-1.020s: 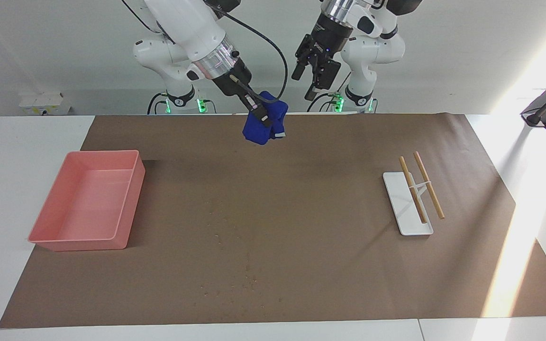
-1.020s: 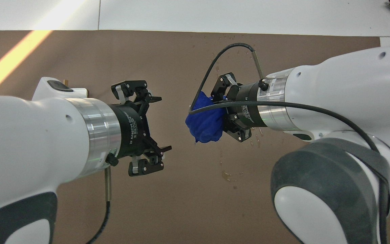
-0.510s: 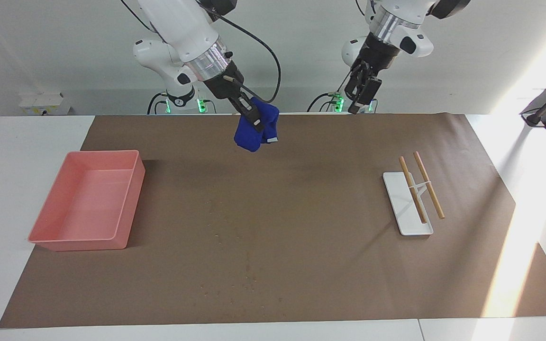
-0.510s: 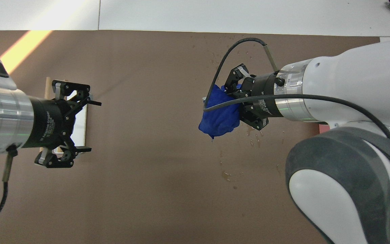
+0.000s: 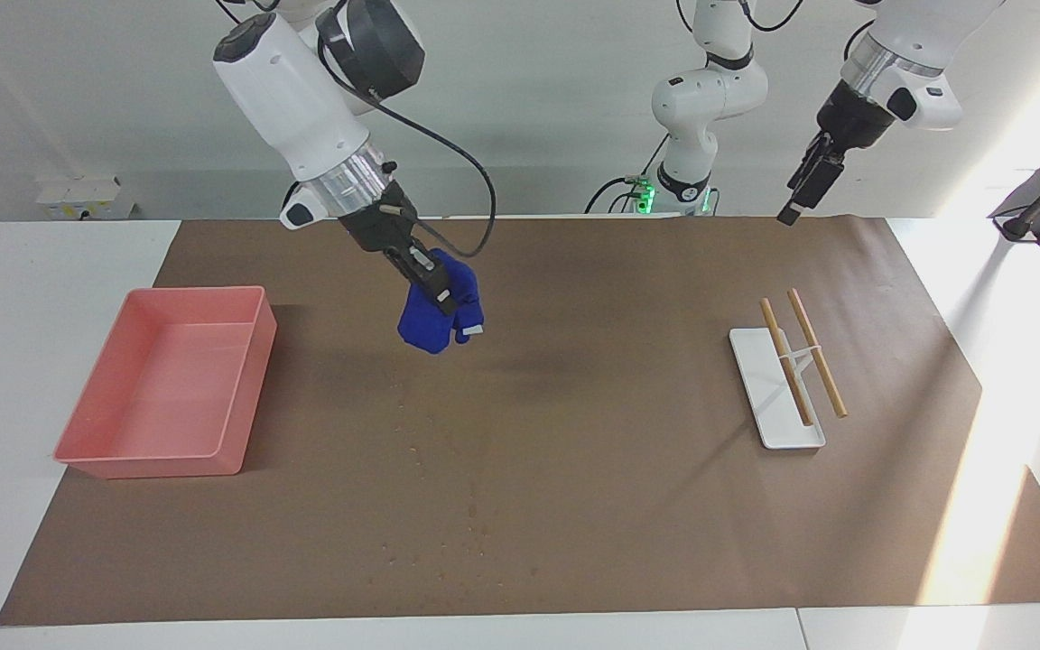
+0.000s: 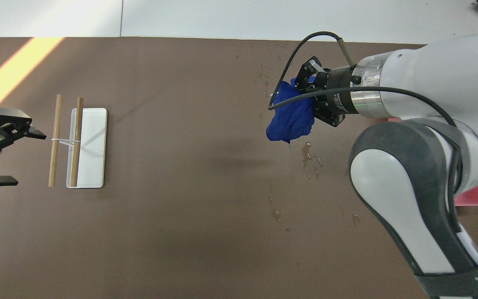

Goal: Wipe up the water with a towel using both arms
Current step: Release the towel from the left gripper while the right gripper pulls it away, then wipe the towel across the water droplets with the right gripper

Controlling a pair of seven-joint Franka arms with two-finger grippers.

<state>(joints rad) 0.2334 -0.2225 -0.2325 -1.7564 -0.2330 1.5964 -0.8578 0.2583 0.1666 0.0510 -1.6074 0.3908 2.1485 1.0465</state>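
My right gripper (image 5: 430, 282) is shut on the bunched deep-blue towel (image 5: 437, 316) and holds it in the air over the brown mat, well above the surface. In the overhead view the towel (image 6: 291, 118) hangs from that gripper (image 6: 307, 97) over the water. The water (image 5: 475, 522) is many tiny pale droplets scattered on the mat; it also shows in the overhead view (image 6: 310, 157). My left gripper (image 6: 20, 157) is open and empty, raised over the left arm's end of the mat; it also shows in the facing view (image 5: 795, 206).
A pink tray (image 5: 240, 379) stands on the mat at the right arm's end. A white rack with two wooden rods (image 5: 777, 397) lies at the left arm's end, also in the overhead view (image 6: 91, 145). The brown mat (image 5: 619, 506) covers most of the table.
My right gripper has carried the towel down and outward over the mat, toward the droplets. My left arm has swung away from the towel to its own end of the table, empty.
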